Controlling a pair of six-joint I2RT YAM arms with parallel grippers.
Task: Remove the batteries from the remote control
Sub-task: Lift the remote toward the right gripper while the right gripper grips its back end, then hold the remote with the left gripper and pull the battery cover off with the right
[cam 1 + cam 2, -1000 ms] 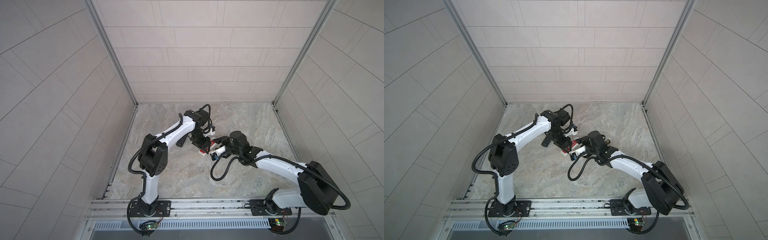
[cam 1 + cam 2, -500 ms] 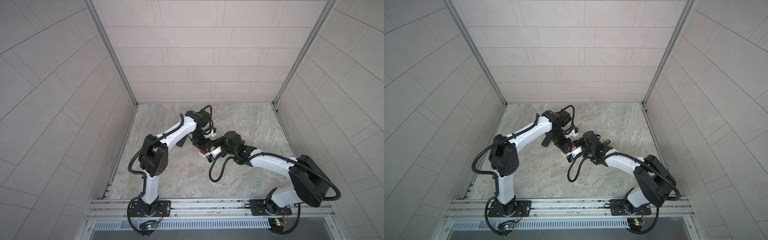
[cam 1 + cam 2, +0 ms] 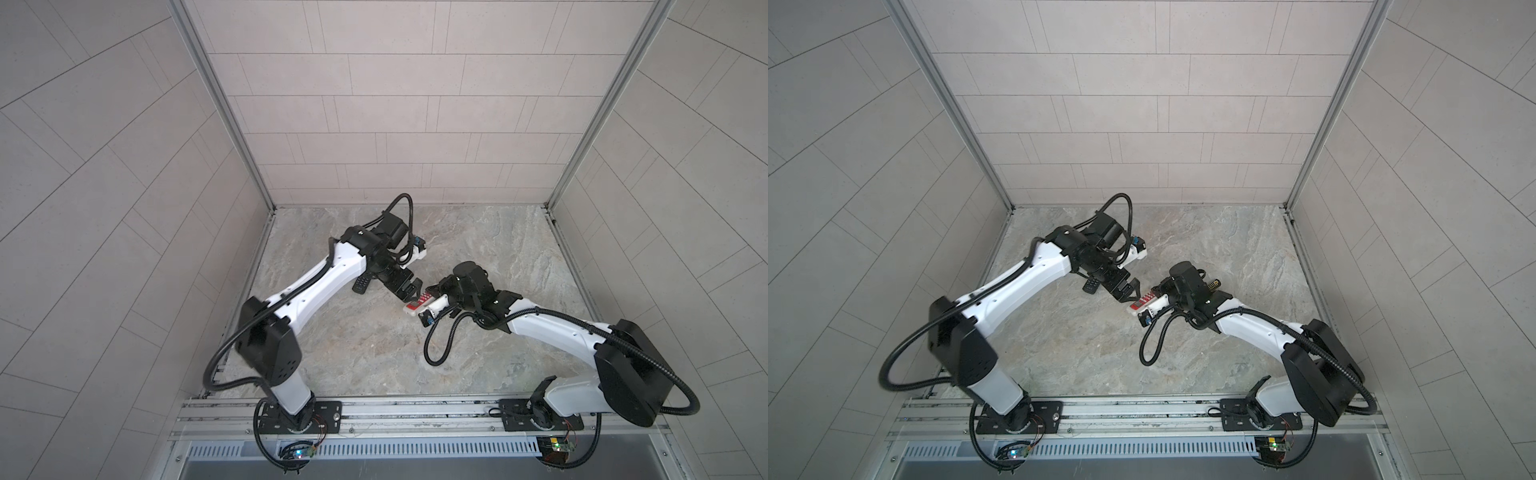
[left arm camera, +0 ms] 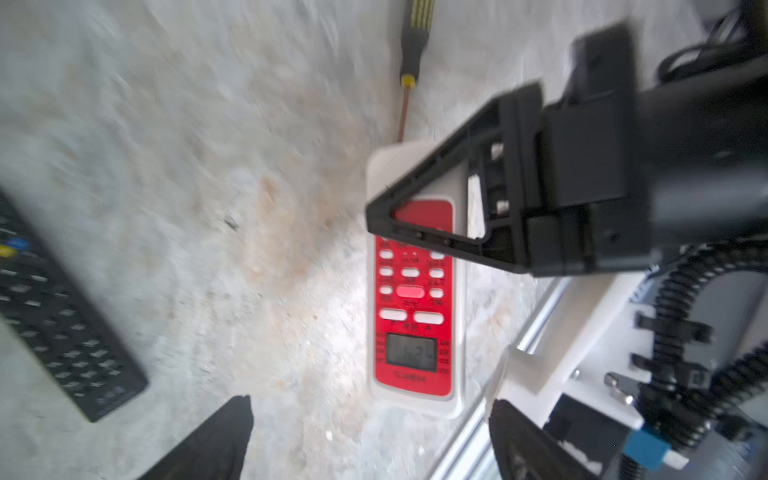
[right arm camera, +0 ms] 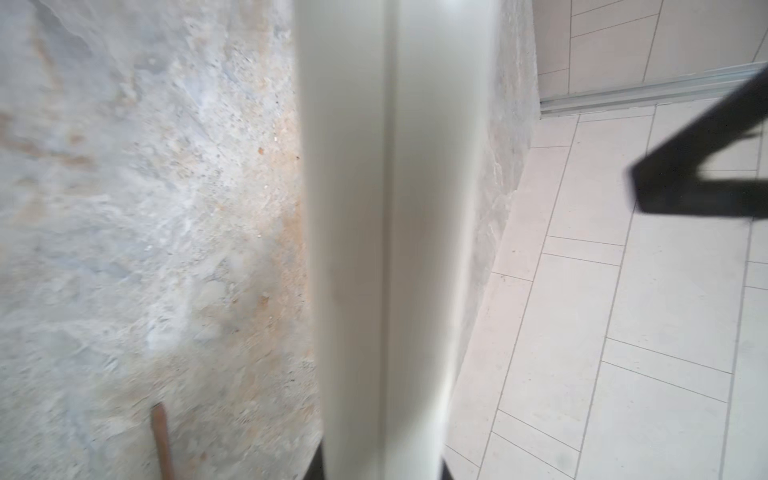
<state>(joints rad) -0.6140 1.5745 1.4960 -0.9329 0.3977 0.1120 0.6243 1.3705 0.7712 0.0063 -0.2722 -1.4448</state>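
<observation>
Mottled grey-and-tan, stone-look worktop [image 3: 490,249], boxed in on three sides by pale tiled walls [image 3: 395,104], with aluminium posts [image 3: 224,108] rising from the two far corners. Along the near edge, a metal rail [image 3: 415,411] carrying both arm bases.

About mid-worktop, a little toward the near edge: the white-and-red remote control [image 3: 417,303], button face up in both top views. Long axis slanting, closer to parallel with the near edge than square to it. Display end toward the near left corner, plain white end toward the far right. Back face hidden. Cannot tell whether resting on the stone or lifted just clear of it.

At the white end, the right gripper [image 3: 431,292] pinching the remote, one finger [image 4: 436,208] laid across the face above the red panel. In the right wrist view, the remote's seamed white side running straight out from between the jaws.

Close by the display end, the left gripper [image 3: 410,291] spread wide and holding nothing. In the left wrist view, its fingertips [image 4: 220,444] well apart, with the display end showing between them.

Toward the left edge, a black remote [image 3: 362,286] flat on the stone, partly under the left arm. Beyond the white end, a black-and-yellow screwdriver [image 4: 415,41], roughly in line with the long axis, shaft tip toward the remote.
</observation>
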